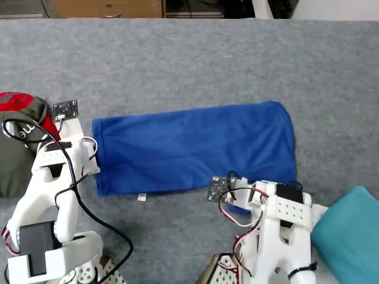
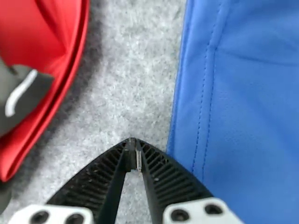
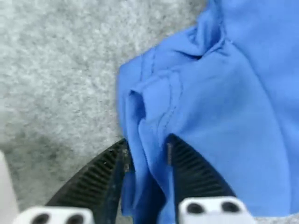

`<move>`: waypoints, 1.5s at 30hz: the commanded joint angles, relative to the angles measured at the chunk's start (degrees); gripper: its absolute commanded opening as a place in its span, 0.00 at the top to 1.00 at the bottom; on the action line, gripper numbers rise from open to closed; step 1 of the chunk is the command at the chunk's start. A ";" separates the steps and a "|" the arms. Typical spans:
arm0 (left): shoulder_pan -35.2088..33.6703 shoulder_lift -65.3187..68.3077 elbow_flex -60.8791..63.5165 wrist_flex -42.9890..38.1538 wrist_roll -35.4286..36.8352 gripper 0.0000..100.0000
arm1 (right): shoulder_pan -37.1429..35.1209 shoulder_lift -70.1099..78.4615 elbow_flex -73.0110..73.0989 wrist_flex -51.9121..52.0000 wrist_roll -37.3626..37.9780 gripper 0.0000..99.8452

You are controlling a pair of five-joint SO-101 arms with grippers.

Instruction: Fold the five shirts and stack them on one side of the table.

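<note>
Grey table (image 1: 177,65). Flat blue shirt (image 1: 195,148) at centre. Bunched teal shirt (image 1: 349,231) at right edge. Piled red shirt (image 1: 15,103) at left edge. Closing right gripper (image 3: 146,144), around blue shirt's near hem. Closed, empty left gripper (image 2: 135,156) just beside blue shirt.

The spread shirt (image 1: 195,148) is laid lengthwise across the middle of the tabletop (image 1: 177,65). A pile of shirts (image 1: 15,136) is set to its left, and a further shirt (image 1: 349,234) to its right, nearer the arms. The left gripper (image 2: 133,149) is held over the bare strip between the spread shirt and the pile. The right gripper (image 3: 147,149) is placed at the spread shirt's near edge, toward its right end, with a fold between the fingers (image 3: 187,172).
</note>
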 commanded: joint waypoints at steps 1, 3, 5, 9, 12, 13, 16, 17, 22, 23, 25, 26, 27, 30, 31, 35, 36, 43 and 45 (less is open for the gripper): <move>-0.18 0.13 -2.02 0.26 -0.62 0.98 | 1.01 0.66 0.66 -0.26 0.53 0.93; -0.18 0.13 -2.02 0.26 -0.62 0.98 | 1.01 0.66 0.66 -1.58 0.44 0.97; -0.18 0.13 -2.02 0.26 -0.62 0.98 | 1.01 0.57 0.48 -2.99 0.44 1.00; -0.18 0.13 -2.02 0.26 -0.62 0.98 | 0.92 0.57 -2.42 -4.22 0.26 1.00; -0.18 0.13 -2.02 0.26 -0.62 0.98 | 0.84 0.84 -7.16 -3.08 -0.62 1.00; -0.18 0.13 -2.02 0.26 -0.62 0.98 | 0.66 0.84 -9.10 -1.85 -0.62 1.00; -0.18 0.13 -2.02 0.26 -0.62 0.98 | -1.54 0.84 -14.29 -0.26 -0.62 1.00; -0.18 0.13 -2.02 0.26 -0.62 0.98 | -2.86 0.84 -15.25 -0.35 -0.53 1.00; -0.18 0.13 -2.02 0.26 -0.62 0.98 | -10.77 0.84 -16.57 -7.21 -0.53 1.00; -0.18 0.13 -2.02 0.26 -0.62 0.98 | -11.47 0.84 -16.40 -9.05 -0.53 1.00; -0.18 0.13 -2.02 0.26 -0.62 0.98 | -12.00 0.92 -16.13 -12.92 -0.53 1.00; -0.18 0.13 -2.02 0.26 -0.62 0.98 | -12.18 0.92 -16.04 -14.59 -0.53 1.00; -0.18 0.13 -2.02 0.26 -0.62 0.98 | -12.18 0.92 -15.87 -16.35 -0.53 1.00; -0.18 0.13 -2.02 0.26 -0.62 0.98 | -12.62 0.92 -13.14 -24.26 -0.44 1.00; -0.18 0.13 -2.02 0.26 -0.62 0.98 | -13.05 0.92 -11.56 -27.25 -0.44 1.00; -0.18 0.13 -2.11 0.18 -0.62 0.98 | -15.08 0.92 -5.05 -39.30 -0.44 1.00; -0.18 0.13 -2.11 0.18 -0.62 0.98 | -15.34 0.92 -4.00 -41.14 -0.44 0.99; -0.18 0.13 -2.11 0.18 -0.62 0.98 | -13.32 0.92 -3.38 -39.47 -0.79 0.69; -0.18 0.13 -2.11 0.18 -0.62 0.98 | -12.26 0.92 -3.47 -39.30 -0.79 0.68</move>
